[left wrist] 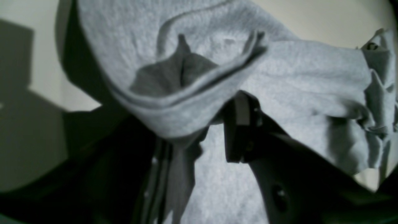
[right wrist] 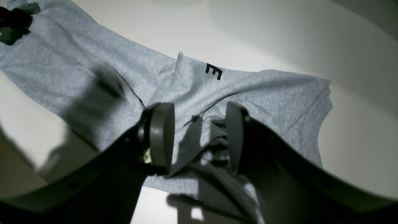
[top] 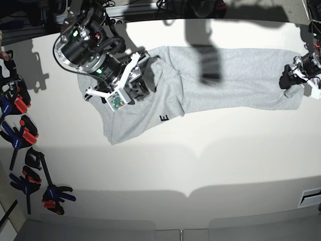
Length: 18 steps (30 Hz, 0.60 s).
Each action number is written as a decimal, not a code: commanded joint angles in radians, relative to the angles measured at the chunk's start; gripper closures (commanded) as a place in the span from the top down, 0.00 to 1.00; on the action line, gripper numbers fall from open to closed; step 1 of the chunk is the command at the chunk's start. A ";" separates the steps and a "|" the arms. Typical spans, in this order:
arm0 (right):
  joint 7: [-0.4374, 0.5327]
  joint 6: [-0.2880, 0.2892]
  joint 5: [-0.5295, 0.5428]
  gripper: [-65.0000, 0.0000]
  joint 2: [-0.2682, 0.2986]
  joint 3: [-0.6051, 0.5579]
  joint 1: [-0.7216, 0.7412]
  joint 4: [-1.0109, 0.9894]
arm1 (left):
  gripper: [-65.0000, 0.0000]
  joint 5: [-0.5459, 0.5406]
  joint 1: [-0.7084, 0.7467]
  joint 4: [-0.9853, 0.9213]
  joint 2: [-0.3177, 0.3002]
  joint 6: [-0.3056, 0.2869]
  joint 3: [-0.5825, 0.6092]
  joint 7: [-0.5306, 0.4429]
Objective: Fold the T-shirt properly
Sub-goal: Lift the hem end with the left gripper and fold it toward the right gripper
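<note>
The light grey T-shirt [top: 225, 75] lies stretched lengthwise across the far part of the white table [top: 200, 160]. A black letter "E" [top: 163, 118] shows on a turned-up fold near its left end. My right gripper [top: 143, 85] hangs over that left end. In the right wrist view the gripper [right wrist: 199, 137] is open, its pads on either side of a raised crease of shirt [right wrist: 273, 93] below the "E" [right wrist: 214, 71]. My left gripper [top: 293, 78] holds the shirt's right end. In the left wrist view grey cloth [left wrist: 311, 77] is pinched at the fingertips [left wrist: 202, 133] and most of both fingers shows.
Several orange, blue and black spring clamps [top: 20, 135] lie along the table's left edge, with more at the lower left [top: 50, 193]. A dark rail with cables [top: 175, 7] runs along the back. The table's front edge is at the bottom.
</note>
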 commanded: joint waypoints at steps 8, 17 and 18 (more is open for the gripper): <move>0.021 0.003 0.015 0.39 0.000 0.000 0.009 0.018 | 0.00 0.047 -0.070 0.014 -0.022 0.011 -0.006 0.000; 0.025 -0.003 -0.016 0.39 0.000 0.000 0.034 0.026 | 0.00 0.298 -0.064 0.336 -0.022 0.169 -0.006 -0.001; 0.025 -0.010 -0.016 0.39 0.000 0.000 0.042 0.030 | 0.00 0.304 -0.054 0.388 -0.021 0.189 -0.006 0.000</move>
